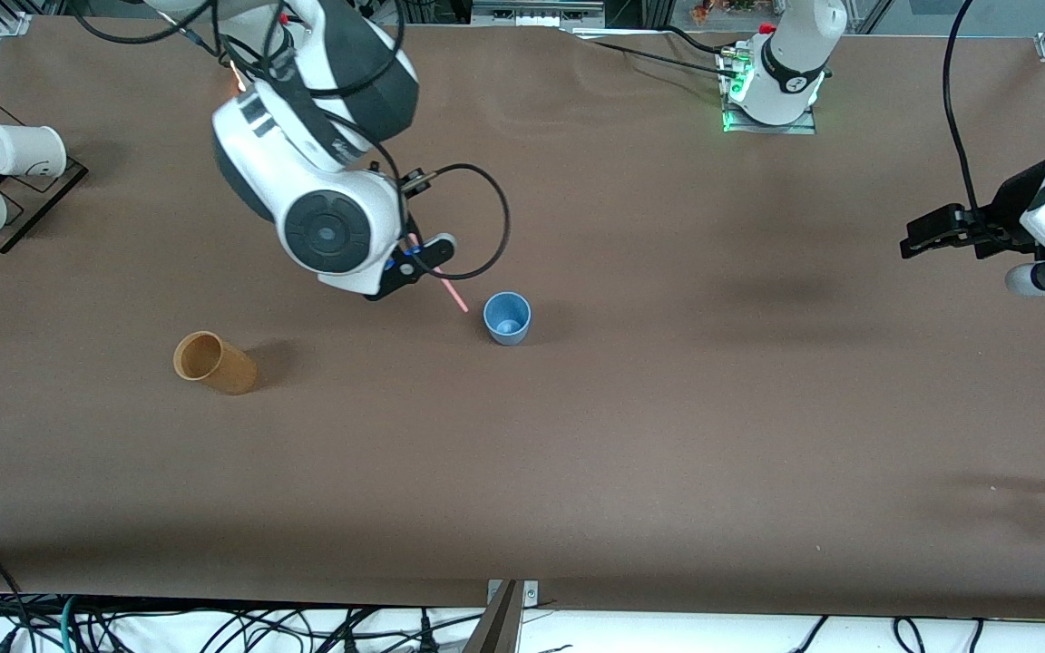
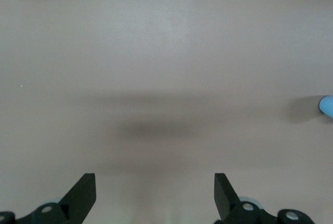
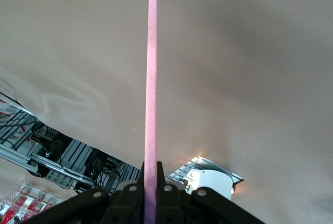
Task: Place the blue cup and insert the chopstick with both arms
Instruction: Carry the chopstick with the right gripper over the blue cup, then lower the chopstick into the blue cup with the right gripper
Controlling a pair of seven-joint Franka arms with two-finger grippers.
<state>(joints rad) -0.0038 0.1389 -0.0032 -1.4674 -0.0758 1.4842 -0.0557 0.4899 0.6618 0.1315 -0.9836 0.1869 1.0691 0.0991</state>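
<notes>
Right claw (image 1: 415,257) gripping thin pink chopstick (image 1: 453,296), blue cup (image 1: 507,318) upright

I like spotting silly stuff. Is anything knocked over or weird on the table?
No: the tan cup stands upright, toward the right arm's end. The blue cup stands upright. The right tool holds the chopstick slanted beside the blue cup. The left tool waits open.

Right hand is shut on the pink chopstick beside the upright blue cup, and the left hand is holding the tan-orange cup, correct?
Not quite. The left hand holds nothing: the left wrist view shows its fingers open over bare table. The tan-orange cup stands upright on the table. The rest stands: the right hand is shut on the chopstick, beside the upright blue cup.
</notes>
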